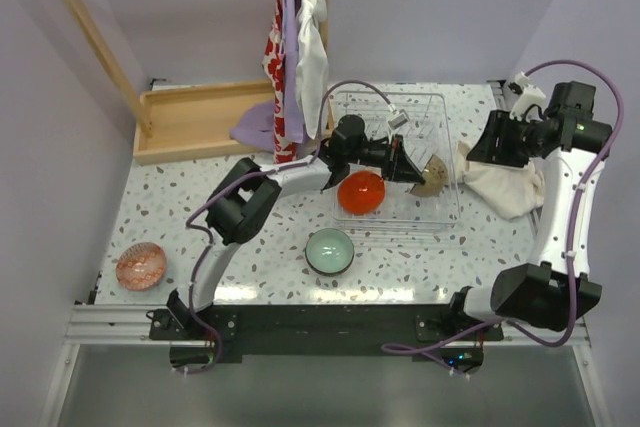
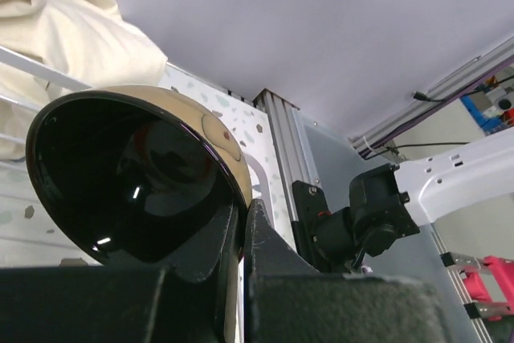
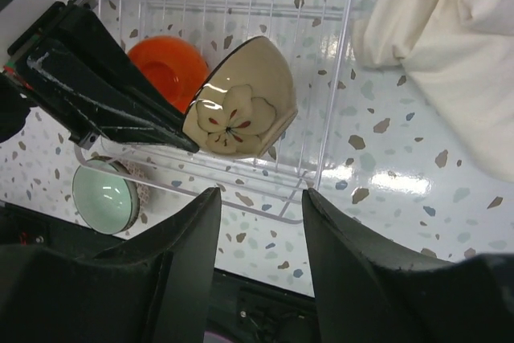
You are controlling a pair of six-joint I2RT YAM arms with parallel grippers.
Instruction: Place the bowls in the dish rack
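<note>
My left gripper (image 1: 410,169) is shut on the rim of a tan bowl (image 1: 432,176) with a glossy black inside (image 2: 120,182) and a flower on its outside (image 3: 237,114). It holds the bowl on edge over the white wire dish rack (image 1: 445,117). An orange-red bowl (image 1: 361,191) stands in the rack, also in the right wrist view (image 3: 165,66). A mint green bowl (image 1: 329,250) sits on the table in front of the rack. A speckled pink-orange bowl (image 1: 139,266) sits at the near left. My right gripper (image 3: 259,198) is open and empty, up at the right of the rack.
A cream cloth (image 1: 500,182) lies right of the rack. A wooden tray (image 1: 195,122) with a lilac cloth (image 1: 258,122) stands at the back left. Hanging cloths (image 1: 298,37) drape at the back middle. The table's metal rail (image 1: 300,319) runs along the near edge.
</note>
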